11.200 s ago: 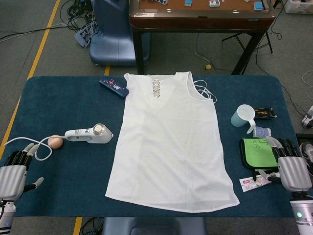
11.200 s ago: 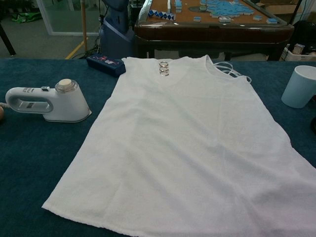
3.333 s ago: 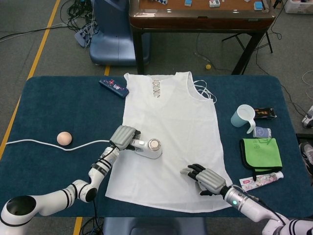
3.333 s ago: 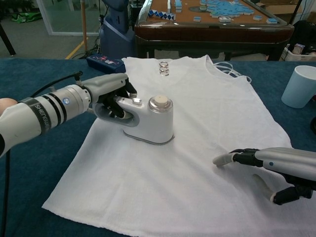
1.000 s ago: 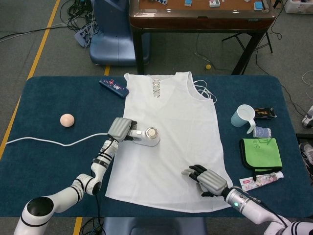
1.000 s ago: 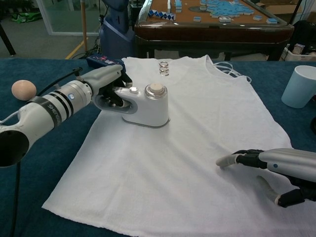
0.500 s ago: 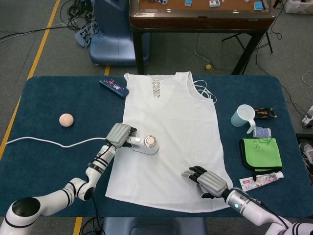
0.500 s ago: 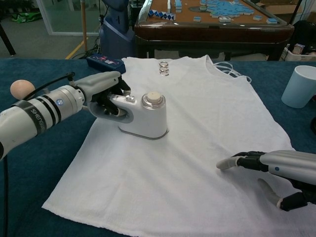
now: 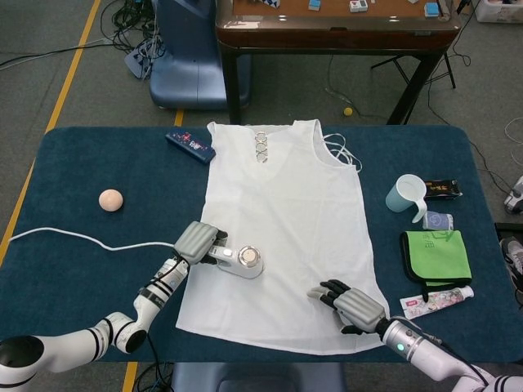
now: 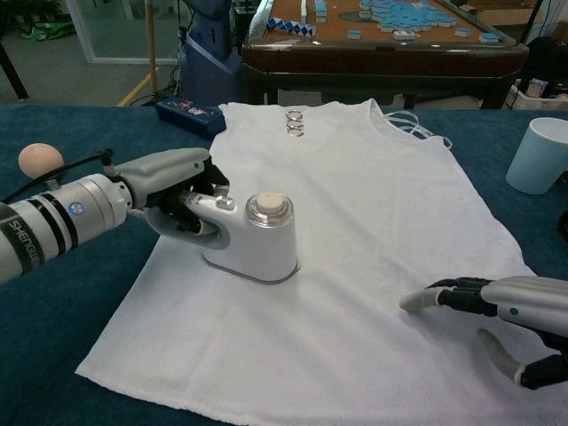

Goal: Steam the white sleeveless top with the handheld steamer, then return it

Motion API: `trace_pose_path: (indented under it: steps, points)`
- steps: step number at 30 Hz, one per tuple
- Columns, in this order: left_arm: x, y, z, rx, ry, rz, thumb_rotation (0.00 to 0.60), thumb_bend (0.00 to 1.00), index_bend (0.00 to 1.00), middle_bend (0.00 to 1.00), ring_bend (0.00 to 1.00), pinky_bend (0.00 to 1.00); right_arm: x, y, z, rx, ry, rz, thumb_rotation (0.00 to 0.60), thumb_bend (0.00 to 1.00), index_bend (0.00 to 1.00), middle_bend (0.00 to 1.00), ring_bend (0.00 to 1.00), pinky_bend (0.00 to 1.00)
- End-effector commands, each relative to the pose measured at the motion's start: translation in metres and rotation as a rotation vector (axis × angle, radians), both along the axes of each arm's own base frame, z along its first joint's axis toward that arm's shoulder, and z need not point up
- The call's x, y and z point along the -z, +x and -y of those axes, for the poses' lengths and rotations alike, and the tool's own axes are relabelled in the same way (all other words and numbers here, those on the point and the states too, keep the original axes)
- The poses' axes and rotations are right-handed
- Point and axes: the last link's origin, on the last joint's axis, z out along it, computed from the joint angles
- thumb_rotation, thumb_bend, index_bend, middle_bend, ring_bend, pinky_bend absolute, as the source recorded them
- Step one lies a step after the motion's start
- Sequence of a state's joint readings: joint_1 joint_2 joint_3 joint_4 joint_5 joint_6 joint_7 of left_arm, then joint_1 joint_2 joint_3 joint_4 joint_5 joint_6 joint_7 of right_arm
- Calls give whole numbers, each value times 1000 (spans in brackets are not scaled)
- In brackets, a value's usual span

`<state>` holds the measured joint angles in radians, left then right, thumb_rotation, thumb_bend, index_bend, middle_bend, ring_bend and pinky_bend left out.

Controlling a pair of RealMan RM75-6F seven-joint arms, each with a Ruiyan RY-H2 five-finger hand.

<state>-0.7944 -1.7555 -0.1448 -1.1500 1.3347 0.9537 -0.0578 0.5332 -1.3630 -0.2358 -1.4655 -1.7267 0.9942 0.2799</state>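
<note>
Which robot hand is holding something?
The left hand: its fingers wrap the handle of the white steamer standing on the white top. The right hand holds nothing; its fingers are spread at the top's lower right part.

steamer (image 10: 253,237) on top's (image 9: 286,212) left, cup (image 9: 406,193) right

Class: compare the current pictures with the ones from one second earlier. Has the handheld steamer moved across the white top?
Yes. The steamer, gripped by the left hand, has slid toward the hem of the white top, farther from the neckline rings.
</note>
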Motion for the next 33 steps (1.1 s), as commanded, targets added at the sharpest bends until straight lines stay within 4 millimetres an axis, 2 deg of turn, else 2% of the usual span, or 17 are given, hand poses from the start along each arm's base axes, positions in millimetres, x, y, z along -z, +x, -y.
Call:
trace_pose_path:
  steps: [1,10,16,21,33]
  points:
    - [-2,-5,8,12,-7,-11,600,314,855,828,674,706,-1,0,-1,-2,0,0,589,844,0,107,21,16]
    - [-11,-13,30,38,-31,-27,600,314,854,824,672,706,-2,0,-4,-15,-1,5,590,844,0,107,21,16]
    - [-13,-17,34,39,-39,-43,600,314,854,822,669,706,-3,0,-5,-16,-4,4,589,844,0,107,21,16]
    - [-12,-16,24,22,-30,-44,600,314,854,821,668,705,-4,0,-6,-15,-9,2,591,844,0,107,21,15]
    - [-11,-19,-20,-44,40,-22,600,314,854,821,668,705,-5,1,-6,-11,-19,-6,590,844,0,107,21,16]
